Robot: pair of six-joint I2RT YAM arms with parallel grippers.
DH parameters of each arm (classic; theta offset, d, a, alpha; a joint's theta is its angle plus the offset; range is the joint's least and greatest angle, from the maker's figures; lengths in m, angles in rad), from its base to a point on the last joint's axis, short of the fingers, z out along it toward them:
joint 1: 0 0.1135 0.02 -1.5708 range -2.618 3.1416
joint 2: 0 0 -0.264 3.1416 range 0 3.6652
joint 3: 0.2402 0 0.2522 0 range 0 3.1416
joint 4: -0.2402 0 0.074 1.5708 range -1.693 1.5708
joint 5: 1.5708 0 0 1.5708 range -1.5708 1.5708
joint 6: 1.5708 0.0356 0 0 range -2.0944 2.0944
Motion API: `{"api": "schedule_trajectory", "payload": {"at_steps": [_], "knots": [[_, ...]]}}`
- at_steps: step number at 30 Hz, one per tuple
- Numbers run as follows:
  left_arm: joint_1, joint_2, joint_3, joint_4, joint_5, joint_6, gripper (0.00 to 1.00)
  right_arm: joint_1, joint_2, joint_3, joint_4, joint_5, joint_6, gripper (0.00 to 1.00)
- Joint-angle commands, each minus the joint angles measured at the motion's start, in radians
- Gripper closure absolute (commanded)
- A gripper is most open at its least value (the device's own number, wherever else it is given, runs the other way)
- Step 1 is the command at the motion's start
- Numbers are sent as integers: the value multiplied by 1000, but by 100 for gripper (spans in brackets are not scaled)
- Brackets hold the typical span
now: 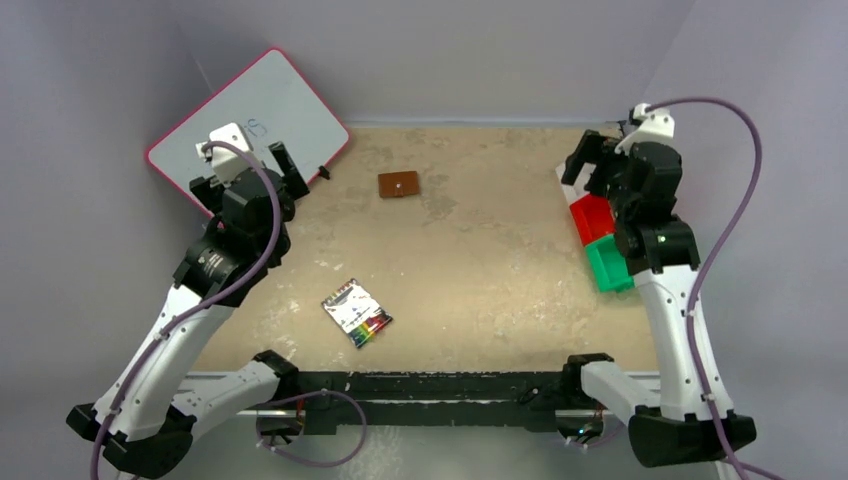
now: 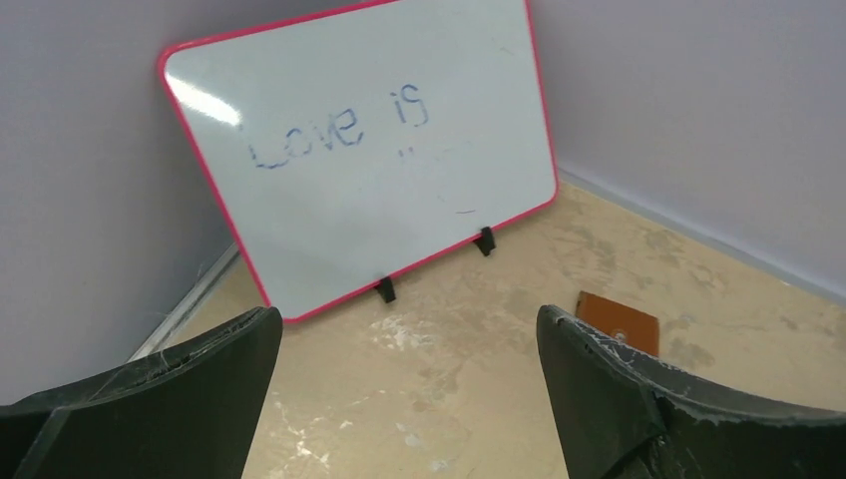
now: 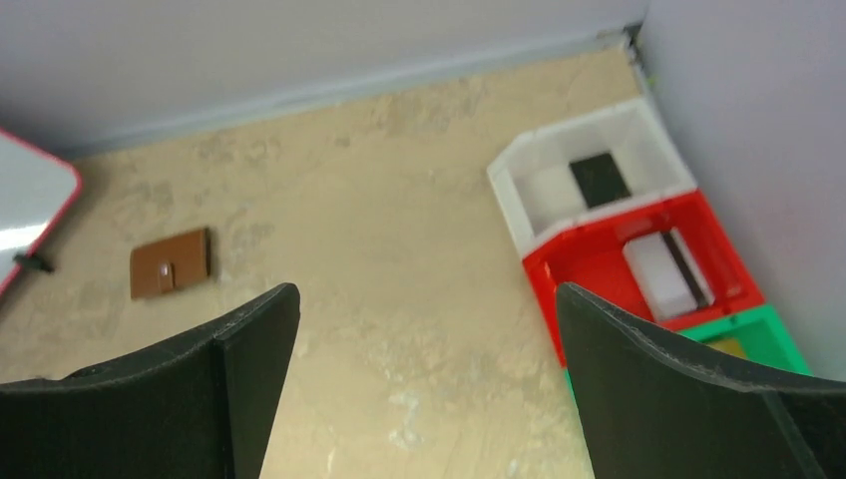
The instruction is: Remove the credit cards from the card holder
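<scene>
Toward the far edge of the table (image 1: 470,290), the brown card holder (image 1: 398,184) lies flat and closed, snap tab up, well apart from both arms. Left gripper (image 2: 409,317) and right gripper (image 3: 427,291) hang spread wide, holding nothing. By the right wall, a black block (image 3: 599,180) sits in the white bin (image 3: 507,200) and a white striped block (image 3: 666,271) in the red bin (image 3: 539,274), but the job looks not yet begun. The light, soft leather would likely flex, so a pinch across one long edge seems safest. The cards are likely thin, stiff and slick.
</scene>
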Motion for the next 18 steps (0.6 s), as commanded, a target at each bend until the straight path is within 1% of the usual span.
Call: {"api": "schedule_trajectory", "payload": {"at_steps": [1,4,7,8,10,13,15,18], "knots": [[67,-46,-69,2,-1,-71,0,-35,-119,-152,43,-132,55,0],[110,-55,-116,-20,16,-120,0,-58,-189,-269,56,-209,79,0],[146,-54,-152,-46,122,-182,0,-75,-228,-354,76,-276,98,0],[157,-54,-170,-34,181,-184,0,-80,-235,-376,79,-300,103,0],[174,-50,-225,32,342,-196,0,-89,-240,-407,84,-340,108,0],[182,4,-305,138,594,-282,1,-99,-233,-439,101,-389,118,0],[122,68,-337,176,697,-323,1,-104,-224,-452,113,-419,123,0],[-58,197,-321,153,695,-347,1,-109,-217,-468,119,-452,132,0]]}}
